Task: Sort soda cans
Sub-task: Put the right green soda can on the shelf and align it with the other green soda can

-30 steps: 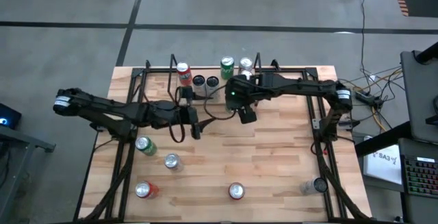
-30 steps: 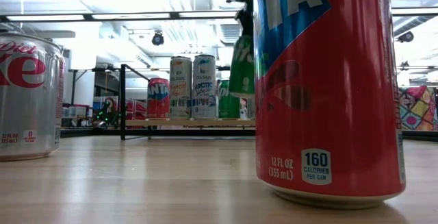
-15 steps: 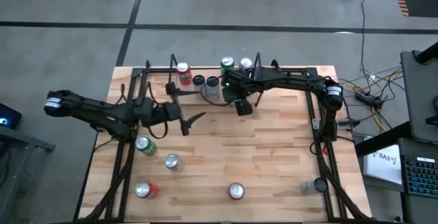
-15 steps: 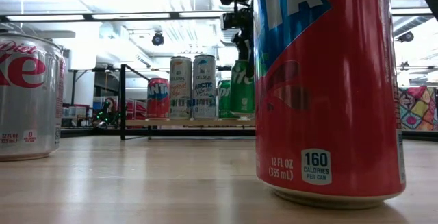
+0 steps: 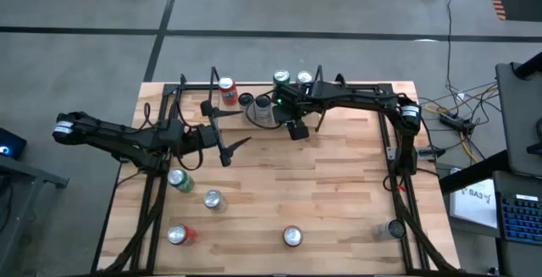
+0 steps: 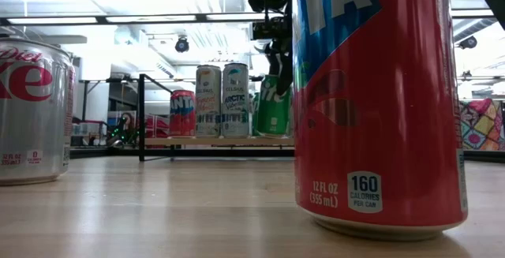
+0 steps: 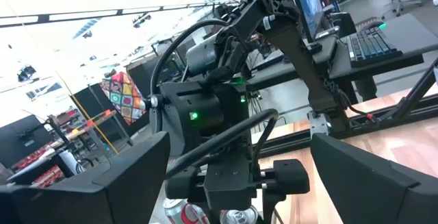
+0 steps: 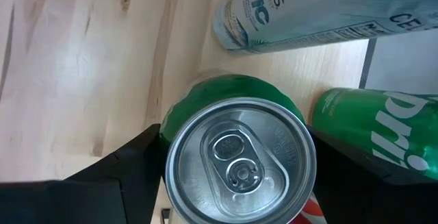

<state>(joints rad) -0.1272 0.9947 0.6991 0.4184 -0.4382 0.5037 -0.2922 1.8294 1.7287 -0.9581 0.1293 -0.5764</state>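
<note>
Down from where it was hanging a second ago, setting the green soda can (image 8: 239, 159) beside a second green can (image 8: 376, 128) in the far row, grouping colours, right gripper (image 5: 266, 112) clasping it, left gripper (image 5: 235, 150) idling wide open mid-table.

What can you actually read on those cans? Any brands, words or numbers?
"12 FL OZ (355 mL)" and "160 CALORIES PER CAN", also the letters "TA": big red can.
"Diet" above a cut-off "ke": silver can.
"ARCTIC": tall pale can; its smaller print is unreadable.
"pri", cut off: standing green can.
"CTIC": pale can beside it.
The far red can's label is too small to read.
</note>
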